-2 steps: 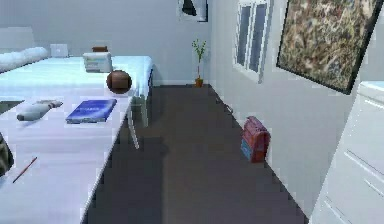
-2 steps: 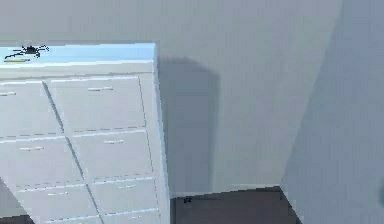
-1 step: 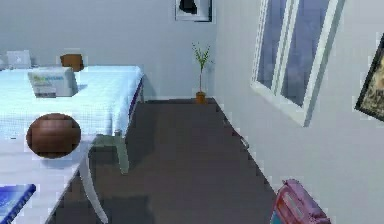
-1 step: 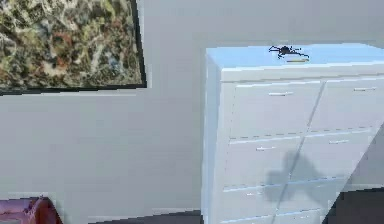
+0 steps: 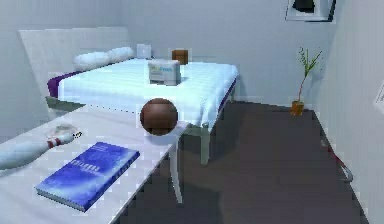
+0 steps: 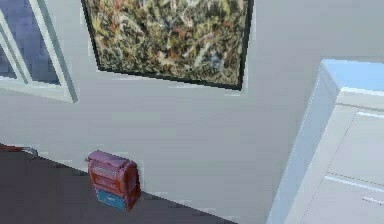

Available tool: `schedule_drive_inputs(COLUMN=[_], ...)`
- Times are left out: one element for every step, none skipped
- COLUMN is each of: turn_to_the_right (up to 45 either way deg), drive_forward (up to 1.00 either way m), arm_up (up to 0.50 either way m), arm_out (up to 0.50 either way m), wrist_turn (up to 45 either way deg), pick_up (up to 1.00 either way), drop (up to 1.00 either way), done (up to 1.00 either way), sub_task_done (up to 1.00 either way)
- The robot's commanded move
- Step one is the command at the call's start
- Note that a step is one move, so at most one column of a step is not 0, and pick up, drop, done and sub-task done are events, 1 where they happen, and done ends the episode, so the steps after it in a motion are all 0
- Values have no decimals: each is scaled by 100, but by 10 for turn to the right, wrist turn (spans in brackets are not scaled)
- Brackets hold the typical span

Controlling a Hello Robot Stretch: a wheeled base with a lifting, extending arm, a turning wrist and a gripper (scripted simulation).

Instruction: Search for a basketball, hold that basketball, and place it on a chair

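On the near bench (image 5: 150, 150), fwd view's lower left: a blue book (image 5: 88, 172) lying flat, and a white pin-shaped thing (image 5: 30, 148) beside it twd the left edge. At the bench's far corner sits the ball (image 5: 159, 116), round and brown-orange, so prob. the basketball. It rests on the top close to the edge, w/ the bed (image 5: 210, 85) just behind. On the bed: a small box (image 5: 164, 71) mid-cover, pillows (image 5: 103, 58) at the head. Farthest, a potted plant (image 5: 303, 85) in the corner.

Arm side view: a red bag-like thing (image 6: 112, 180) on the floor by the wall, a white cabinet (image 6: 345, 140) at right, a painting (image 6: 165, 40) above.

Step, as I judge it: search about done, ball found; approach & grasp is up. Tool state: can't tell. Next move calls for driving fwd alongside the bench, then turning so the arm side faces the ball, w/ lift at ball height. Chair hunt comes after.
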Motion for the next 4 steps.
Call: schedule_drive_inputs(turn_to_the_right=[0, -450, -450, -90], drive_forward=[5, 0, 0, 0], arm_up=[0, 0, 0, 0], arm_out=[0, 0, 0, 0], wrist_turn=[0, 0, 0, 0], pick_up=[0, 0, 0, 0], drop=[0, 0, 0, 0], done=[0, 0, 0, 0], sub_task_done=[0, 0, 0, 0])
